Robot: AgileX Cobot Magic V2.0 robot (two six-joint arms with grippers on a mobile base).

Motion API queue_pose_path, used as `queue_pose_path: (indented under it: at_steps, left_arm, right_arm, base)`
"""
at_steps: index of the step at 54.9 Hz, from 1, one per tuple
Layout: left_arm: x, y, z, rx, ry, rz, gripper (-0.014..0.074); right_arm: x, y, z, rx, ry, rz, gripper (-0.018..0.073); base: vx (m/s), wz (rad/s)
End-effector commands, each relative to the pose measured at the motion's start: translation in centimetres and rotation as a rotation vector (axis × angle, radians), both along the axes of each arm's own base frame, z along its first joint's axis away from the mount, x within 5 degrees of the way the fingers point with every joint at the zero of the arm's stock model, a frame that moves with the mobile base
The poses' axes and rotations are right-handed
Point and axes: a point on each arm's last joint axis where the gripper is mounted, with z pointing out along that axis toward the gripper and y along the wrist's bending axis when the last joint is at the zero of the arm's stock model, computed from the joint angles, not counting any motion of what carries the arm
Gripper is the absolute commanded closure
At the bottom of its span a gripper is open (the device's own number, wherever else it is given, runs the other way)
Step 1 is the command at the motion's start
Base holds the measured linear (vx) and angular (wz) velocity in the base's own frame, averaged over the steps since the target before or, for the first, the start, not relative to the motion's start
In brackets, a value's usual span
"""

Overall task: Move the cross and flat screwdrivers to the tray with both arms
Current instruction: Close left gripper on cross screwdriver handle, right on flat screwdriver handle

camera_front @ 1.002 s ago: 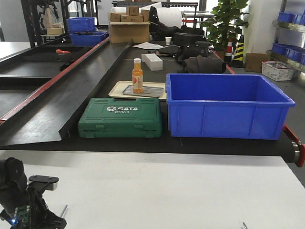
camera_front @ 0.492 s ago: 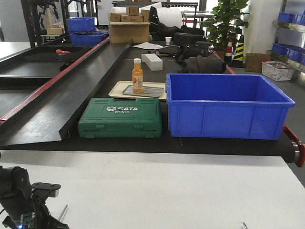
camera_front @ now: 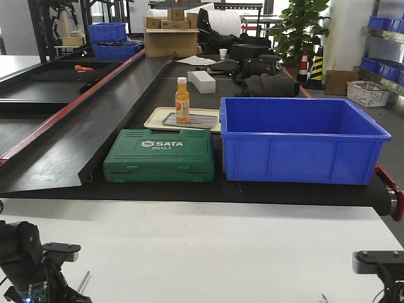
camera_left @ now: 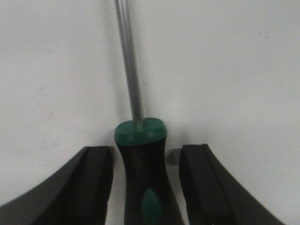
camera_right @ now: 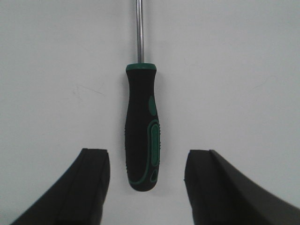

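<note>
Two screwdrivers with black-and-green handles lie on the white table. In the left wrist view one handle (camera_left: 143, 168) lies between my left gripper's (camera_left: 145, 151) open fingers, with a small gap on each side; its shaft (camera_left: 129, 61) points away. In the right wrist view the other screwdriver (camera_right: 140, 126) lies ahead, its butt end just between my open right gripper's (camera_right: 147, 153) fingertips. In the front view the left gripper (camera_front: 53, 284) is low at the bottom left, the right gripper (camera_front: 382, 268) at the bottom right. The beige tray (camera_front: 154, 120) sits on the black belt beyond.
An orange bottle (camera_front: 182, 100) stands in the tray. A green SATA tool case (camera_front: 160, 155) and a large blue bin (camera_front: 300, 140) stand on the belt between the table and the tray. A black ramp (camera_front: 82, 126) runs along the left.
My left gripper has sunk lower over its screwdriver. My right arm has come into view at the bottom right.
</note>
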Motion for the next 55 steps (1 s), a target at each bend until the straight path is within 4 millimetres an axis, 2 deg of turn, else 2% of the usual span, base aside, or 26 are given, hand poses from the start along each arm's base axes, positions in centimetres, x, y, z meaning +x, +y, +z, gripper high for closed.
queue_pose_path:
  at_steps: [1,8,22,39,55]
  left_arm:
    - [0.5,-0.4,2.2,-0.021,-0.076,0.016,0.0134]
    - [0.6,-0.4,2.2,-0.021,-0.077,0.016,0.0134]
    - [0.6,-0.4,2.2,-0.021,-0.077,0.016,0.0134]
    - [0.5,-0.4,2.2,-0.021,-0.077,0.016,0.0134]
    - [0.5,-0.4,2.2,-0.021,-0.074,0.016,0.0134]
  right_arm:
    - [1.5,-0.1,0.0,-0.022,-0.062,0.031,0.0108]
    - [2.5,-0.1,-1.7,-0.016,-0.062,0.031,0.0108]
    - [3.9,0.0,-3.5,-0.015,-0.120,0.037,0.0108]
    - [4.6,0.0,-6.3,-0.022,-0.081,0.067,0.0108]
    - [4.7,0.1,-7.8,-0.022,-0.040,0.071,0.0118]
  base:
    - [0.00,0.00]
    - [0.00,0.00]
    - [0.00,0.00]
    - [0.00,0.00]
    - [0.00,0.00]
